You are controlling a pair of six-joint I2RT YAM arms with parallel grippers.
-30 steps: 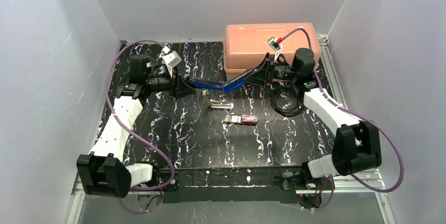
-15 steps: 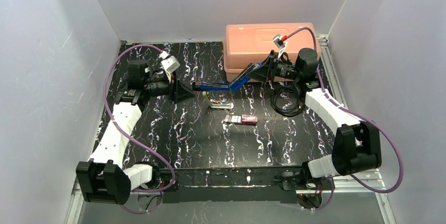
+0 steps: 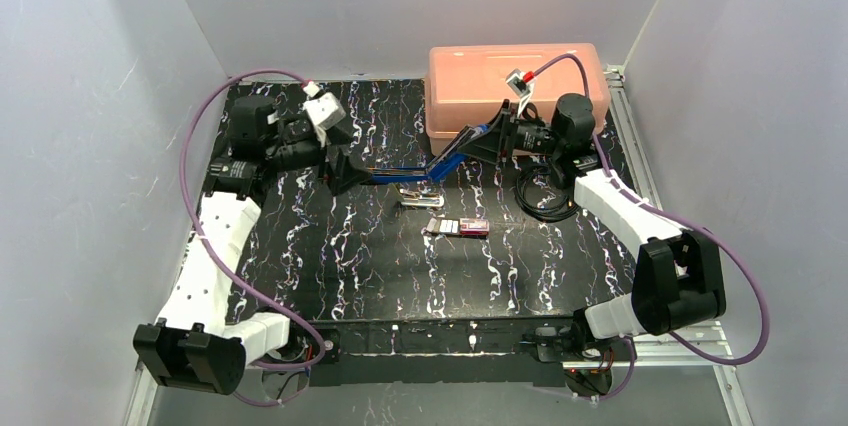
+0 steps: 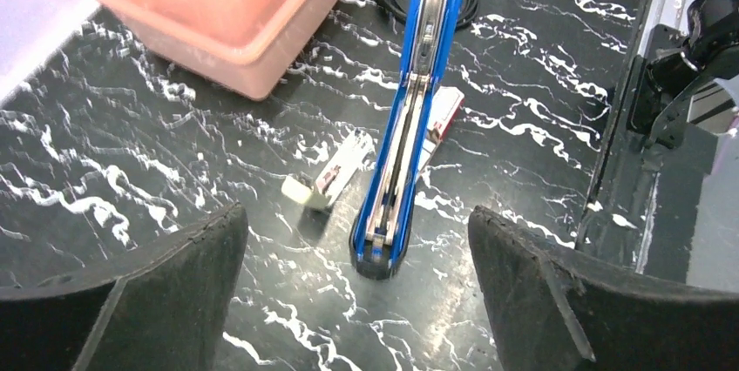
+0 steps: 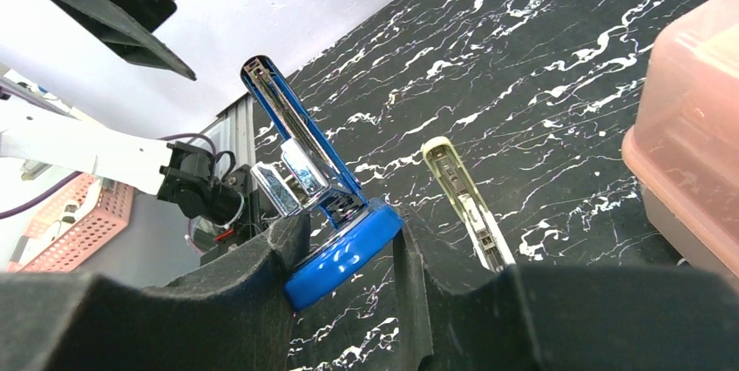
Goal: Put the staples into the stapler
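Note:
The blue stapler (image 3: 445,158) hangs unfolded above the mat, its metal channel (image 4: 410,118) bare. My right gripper (image 3: 492,139) is shut on its rounded blue end (image 5: 344,258), and the long arm (image 5: 301,140) points toward the left arm. My left gripper (image 3: 345,174) is open, its wide fingers (image 4: 200,266) flanking the stapler's free tip (image 4: 375,253) without touching it. The staples' small red box (image 3: 473,229) with its pale tray (image 3: 445,227) lies on the mat below, partly hidden behind the stapler in the left wrist view (image 4: 446,114).
A second, small cream-coloured stapler lies on the mat under the blue stapler (image 5: 466,201). A salmon plastic box (image 3: 515,81) stands at the back right. A coiled black cable (image 3: 545,196) lies beside the right arm. White walls close in three sides.
My left gripper has opened wide and let go of the stapler's tip, drawing back slightly. The right gripper keeps hold of the stapler, which has tilted a little.

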